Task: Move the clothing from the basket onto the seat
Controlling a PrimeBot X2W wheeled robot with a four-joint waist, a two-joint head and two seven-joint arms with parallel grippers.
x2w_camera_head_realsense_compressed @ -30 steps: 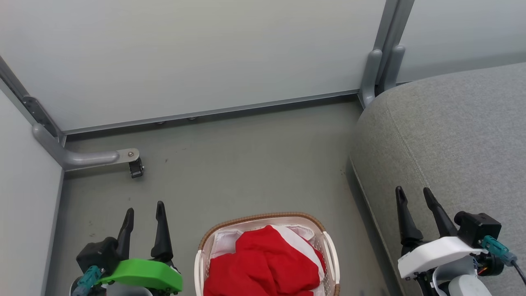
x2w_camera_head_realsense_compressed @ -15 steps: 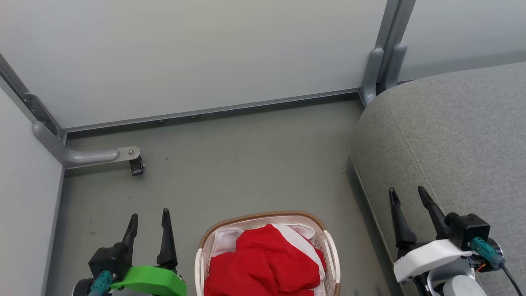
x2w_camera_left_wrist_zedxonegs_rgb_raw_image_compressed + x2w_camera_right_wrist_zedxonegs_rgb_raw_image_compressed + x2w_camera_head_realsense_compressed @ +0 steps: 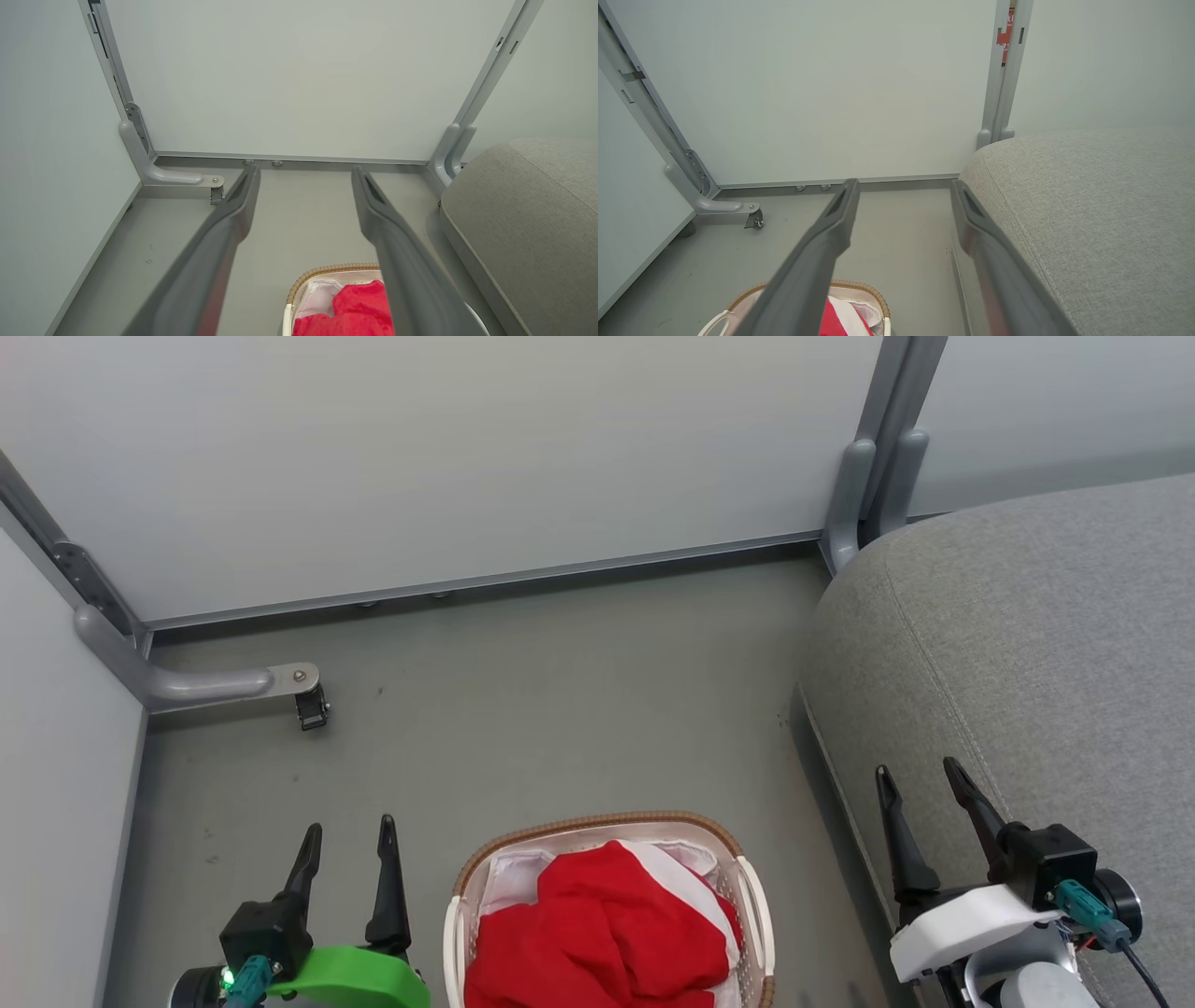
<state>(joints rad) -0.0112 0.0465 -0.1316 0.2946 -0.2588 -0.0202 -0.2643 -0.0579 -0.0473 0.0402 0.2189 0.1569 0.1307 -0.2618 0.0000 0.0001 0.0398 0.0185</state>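
Note:
Red clothing point(image 3: 597, 933) with a white stripe lies heaped in the white basket point(image 3: 597, 828) with the brown woven rim, on the floor at the bottom middle of the head view. The grey seat point(image 3: 1036, 644) fills the right side. My left gripper point(image 3: 349, 835) stands open and empty left of the basket, and my right gripper point(image 3: 918, 777) stands open and empty over the seat's front edge. The left wrist view shows the clothing point(image 3: 359, 308) and basket point(image 3: 327, 270) below its fingers point(image 3: 233, 210). The right wrist view shows the basket point(image 3: 868, 291) and seat point(image 3: 1087, 210).
Pale partition panels wall in the far side and the left. A grey panel foot with a small caster point(image 3: 308, 707) juts onto the floor at left. A grey upright post point(image 3: 868, 485) stands by the seat's far corner. Grey floor point(image 3: 560, 709) lies beyond the basket.
The left gripper has drawn back toward the bottom of the head view, both grippers also shifting slightly toward the basket. The picture has shifted a little. Basket and clothing are as before.

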